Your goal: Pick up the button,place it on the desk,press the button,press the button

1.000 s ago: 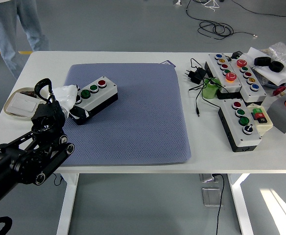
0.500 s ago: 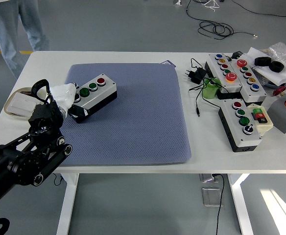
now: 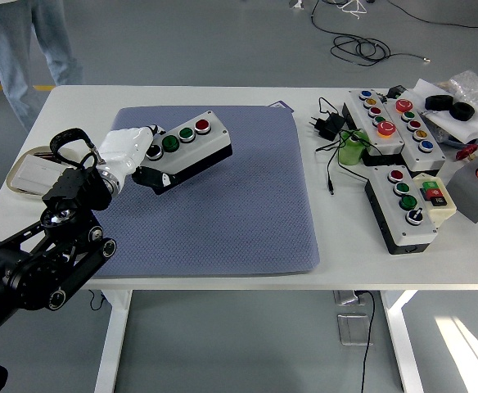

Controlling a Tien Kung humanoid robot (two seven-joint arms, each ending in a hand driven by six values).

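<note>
A grey button box (image 3: 191,149) with a black base carries green and red buttons on top. It hangs tilted above the blue-grey mat (image 3: 223,205), raised at its right end. My left hand (image 3: 134,151), white with a black arm behind it, is shut on the box's left end. The right hand does not show in this view.
Several other button boxes (image 3: 399,205), a green object (image 3: 353,151), cables and a black plug (image 3: 329,124) crowd the table's right side. A shallow white tray (image 3: 34,170) lies at the left edge. A person's legs (image 3: 22,49) stand at the far left corner.
My left hand has lifted the button box off the mat and carried it up and to the right. The box now tilts less steeply.
</note>
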